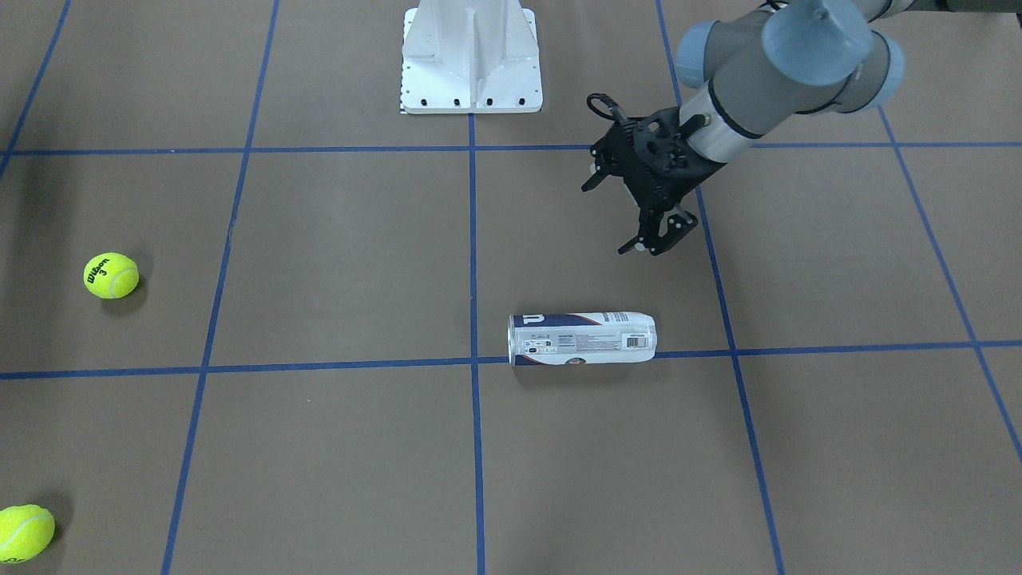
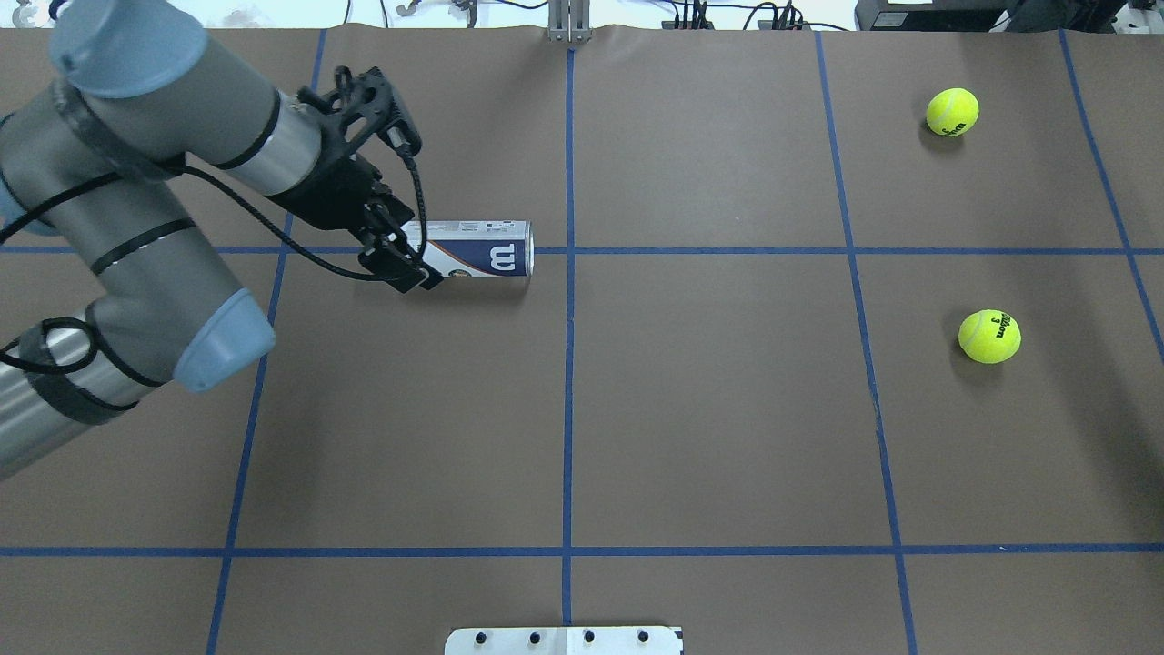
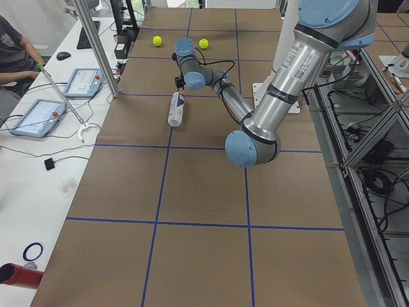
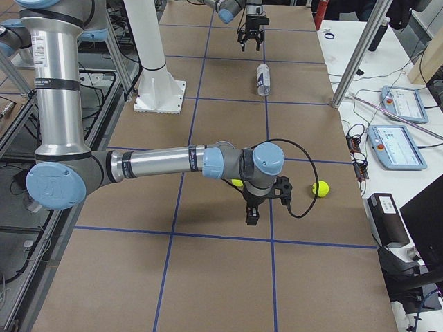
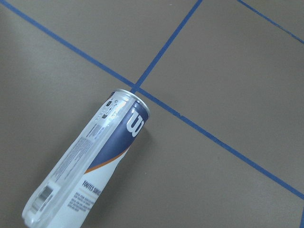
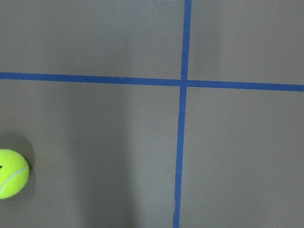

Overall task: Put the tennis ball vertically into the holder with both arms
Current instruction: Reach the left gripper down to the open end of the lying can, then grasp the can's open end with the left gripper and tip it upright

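Observation:
The holder [image 1: 582, 338] lies on its side on a blue tape line, with its rimmed end toward the table's middle. It also shows in the overhead view [image 2: 477, 260] and the left wrist view [image 5: 90, 166]. My left gripper [image 1: 648, 246] hangs open and empty above the table, by the holder's closed end [image 2: 409, 273]. Two tennis balls [image 2: 988, 336] [image 2: 952, 111] lie on the right side. My right gripper [image 4: 250, 220] shows only in the exterior right view, low over the table near a partly hidden ball [image 4: 237, 182]; it is open. One ball shows in the right wrist view [image 6: 12, 173].
The white base stand [image 1: 471, 56] is at the robot's edge of the table. Blue tape lines divide the brown surface. Tablets [image 3: 37, 117] and an operator [image 3: 16, 54] are at a side bench beyond the table's far edge.

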You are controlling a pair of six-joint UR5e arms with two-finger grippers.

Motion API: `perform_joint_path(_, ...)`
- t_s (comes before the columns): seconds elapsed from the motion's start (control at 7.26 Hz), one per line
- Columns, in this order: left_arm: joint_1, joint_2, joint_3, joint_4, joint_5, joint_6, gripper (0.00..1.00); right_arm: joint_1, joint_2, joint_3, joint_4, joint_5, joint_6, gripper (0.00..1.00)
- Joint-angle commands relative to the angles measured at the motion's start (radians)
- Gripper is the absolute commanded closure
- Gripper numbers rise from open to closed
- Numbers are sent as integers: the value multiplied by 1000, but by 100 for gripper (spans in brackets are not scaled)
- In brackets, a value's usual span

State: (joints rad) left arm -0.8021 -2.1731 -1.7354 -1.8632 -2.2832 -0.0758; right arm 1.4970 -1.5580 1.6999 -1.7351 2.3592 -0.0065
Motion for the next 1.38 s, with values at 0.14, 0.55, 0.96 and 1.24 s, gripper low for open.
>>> perform_joint_path(0.14, 79, -207, 108, 145, 211, 87, 6, -46, -1, 6, 73, 5, 14, 1)
perform_joint_path(0.55, 129, -240, 224, 144, 260, 191, 1, -46, -30, 4, 141, 2, 14, 1)
perform_joint_path(0.96, 129, -270, 244, 252, 295, 435, 1, -49, -30, 0, 141, 3, 14, 1)
perform_joint_path(1.24, 155, -281, 247, 317, 375, 540, 1, -52, -30, 0, 141, 3, 14, 1)
